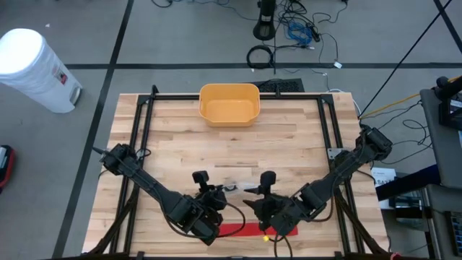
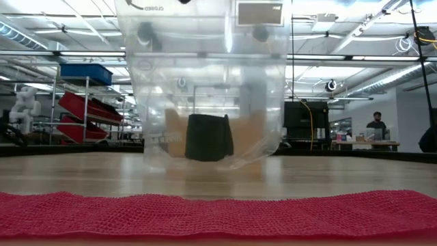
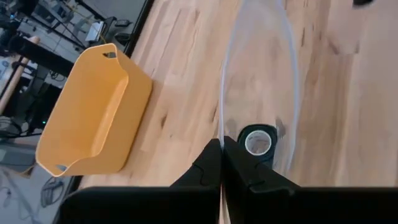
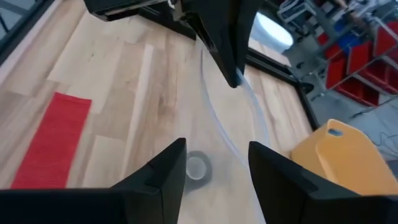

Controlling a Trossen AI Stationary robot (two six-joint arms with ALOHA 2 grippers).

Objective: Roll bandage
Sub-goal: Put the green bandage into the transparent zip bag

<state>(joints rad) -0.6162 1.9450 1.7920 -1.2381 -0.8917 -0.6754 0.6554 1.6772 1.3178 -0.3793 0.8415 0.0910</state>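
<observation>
A clear plastic bag (image 2: 205,89) stands with its bottom on the table, a dark roll (image 2: 208,137) inside it; the roll also shows in the left wrist view (image 3: 257,142). A red bandage (image 1: 245,230) lies flat and unrolled near the table's front edge, across the foreground of the low view (image 2: 218,215). My left gripper (image 3: 222,155) is shut on the bag's open rim. My right gripper (image 4: 214,165) is open above the bag's mouth, facing my left gripper (image 4: 224,37). I cannot tell whether it touches the bag. My left gripper pinches the bag's open rim (image 3: 221,127) between its two shut fingers, at the near side of the mouth. The fingers slant down from above. The bag hangs open below them with its bottom on the table, the roll lying inside.
A yellow bin (image 1: 229,103) stands at the table's far middle. Bare wood lies between it and the grippers. A white cylinder (image 1: 36,68) and cables are on the floor beyond the table. A person (image 2: 375,126) stands far off in the room.
</observation>
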